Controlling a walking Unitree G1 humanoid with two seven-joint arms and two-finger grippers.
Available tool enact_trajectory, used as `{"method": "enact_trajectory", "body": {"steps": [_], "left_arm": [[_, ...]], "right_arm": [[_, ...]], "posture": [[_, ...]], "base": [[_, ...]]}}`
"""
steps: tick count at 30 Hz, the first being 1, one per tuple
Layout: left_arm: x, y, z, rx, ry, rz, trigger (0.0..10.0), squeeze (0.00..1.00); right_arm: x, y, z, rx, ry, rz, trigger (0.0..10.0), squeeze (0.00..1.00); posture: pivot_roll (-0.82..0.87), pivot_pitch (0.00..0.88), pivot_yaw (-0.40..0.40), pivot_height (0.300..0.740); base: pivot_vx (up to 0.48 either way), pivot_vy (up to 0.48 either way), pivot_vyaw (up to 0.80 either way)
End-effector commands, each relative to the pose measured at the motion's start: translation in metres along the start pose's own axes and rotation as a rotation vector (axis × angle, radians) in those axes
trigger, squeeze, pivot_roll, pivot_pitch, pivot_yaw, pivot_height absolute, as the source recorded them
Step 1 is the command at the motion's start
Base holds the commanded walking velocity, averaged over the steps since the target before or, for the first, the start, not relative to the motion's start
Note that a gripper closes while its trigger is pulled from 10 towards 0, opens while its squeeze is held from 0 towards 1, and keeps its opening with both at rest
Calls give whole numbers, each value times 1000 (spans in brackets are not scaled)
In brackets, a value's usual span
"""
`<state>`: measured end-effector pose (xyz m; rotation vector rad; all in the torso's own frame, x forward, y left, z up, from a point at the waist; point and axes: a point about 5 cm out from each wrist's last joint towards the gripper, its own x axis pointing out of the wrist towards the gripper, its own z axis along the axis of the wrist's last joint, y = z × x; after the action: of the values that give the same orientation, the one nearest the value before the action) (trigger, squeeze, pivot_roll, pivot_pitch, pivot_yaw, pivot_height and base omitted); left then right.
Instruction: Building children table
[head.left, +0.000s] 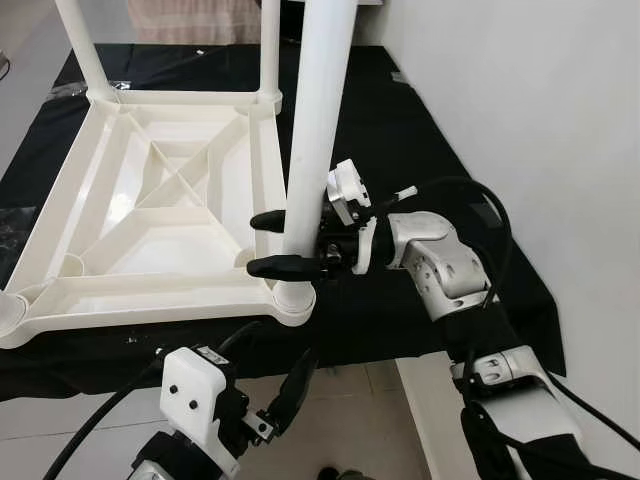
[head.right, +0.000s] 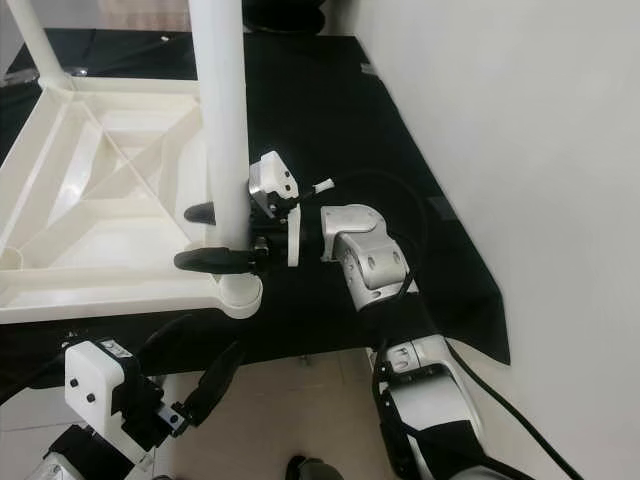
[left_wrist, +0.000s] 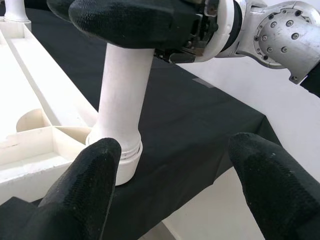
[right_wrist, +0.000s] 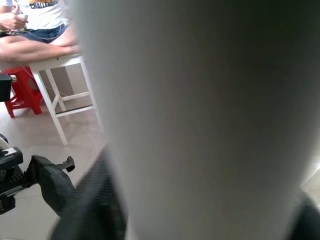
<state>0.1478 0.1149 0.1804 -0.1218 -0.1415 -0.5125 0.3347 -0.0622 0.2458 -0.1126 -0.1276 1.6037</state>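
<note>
left pincer (head.left: 290, 392) raised in front of the table's near edge, fingers spread, gripping nothing, right pincer (head.left: 283, 243) clamped round the white table leg (head.left: 318, 140) just above its corner socket, upside-down tabletop (head.left: 150, 200) on black cloth (head.left: 400, 150), leg's top cut off, far legs (head.left: 80, 45) cropped too

White leg (right_wrist: 200, 115) looming close and blurred, person (right_wrist: 35, 30) sitting behind on a tall white stool, red stool (right_wrist: 22, 92) standing beside

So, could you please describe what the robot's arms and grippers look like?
Both arms are silver with black joints and looping black cables. The right gripper and left gripper each have two long black textured fingers and a white housing dotted with small screw holes.
</note>
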Motion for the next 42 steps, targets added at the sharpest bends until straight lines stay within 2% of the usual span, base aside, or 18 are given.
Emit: {"method": "enact_trajectory", "body": {"steps": [1,6,13,14,19,21,22,23,28,32,33,35,36,37,38,40,41,42], "left_arm": [[-1,-2,-1,-13,13,1,10000,0],[-1,-1,-2,-13,14,2,10000,0],[-1,0,-3,-12,15,5,10000,0],[-1,2,-3,-10,14,6,10000,0],[-1,4,-3,-9,13,6,10000,0],[2,8,-4,-7,12,2,10000,0],[4,11,-5,-6,12,-2,10000,0],[5,13,-6,-7,12,-4,10000,0],[8,15,-8,0,9,1,10000,0],[7,14,-7,6,6,7,10000,0],[7,14,-7,6,5,7,10000,0],[7,14,-6,5,5,7,10000,0],[7,13,-6,3,4,4,10000,0],[7,13,-6,3,4,4,10000,0],[6,12,-5,0,3,1,10000,0],[6,12,-5,-1,3,-1,10000,0],[6,11,-4,-3,1,-4,10000,0],[6,11,-4,-3,1,-4,10000,0]], "right_arm": [[-3,1,-4,-2,15,27,0,0],[-11,1,-10,2,33,-15,0,0],[-25,3,-20,-9,78,-184,0,0],[-28,20,-29,93,53,-377,0,0],[-27,39,-39,141,74,-525,0,0],[-40,56,-63,191,228,-1023,0,0],[-47,60,-66,182,272,-1211,0,0],[-51,60,-67,171,291,-1305,0,0],[-49,36,-56,130,252,-1383,0,0],[-50,33,-52,126,260,-1409,0,0],[-50,34,-52,129,270,-1412,4941,0],[-50,34,-51,131,279,-1411,4941,0],[-47,37,-48,130,282,-1392,10000,0],[-47,37,-48,130,282,-1392,10000,0],[-40,36,-42,144,219,-1311,10000,1000],[-38,36,-40,147,202,-1295,10000,1000],[-29,31,-32,136,139,-1174,10000,1000],[-29,31,-32,136,139,-1174,10000,1000]], "posture": [[149,223,-132,740],[138,222,-130,740],[120,220,-133,740],[92,222,-138,740],[87,219,-129,740],[58,204,-99,740],[58,195,-94,740],[59,184,-91,740],[74,173,-92,740],[76,175,-95,740],[77,180,-96,740],[77,180,-96,740],[76,185,-96,740],[76,185,-96,740],[77,189,-100,740],[77,189,-100,740],[78,195,-106,740],[78,195,-106,740]], "base": [[0,0,0],[0,0,0],[0,0,0],[0,0,0],[0,0,0],[0,0,0],[0,0,0],[0,0,0],[0,0,0],[0,0,0],[0,0,0],[0,0,0],[0,0,0],[0,0,0],[0,0,0],[0,0,0],[0,0,0],[0,0,0]]}}
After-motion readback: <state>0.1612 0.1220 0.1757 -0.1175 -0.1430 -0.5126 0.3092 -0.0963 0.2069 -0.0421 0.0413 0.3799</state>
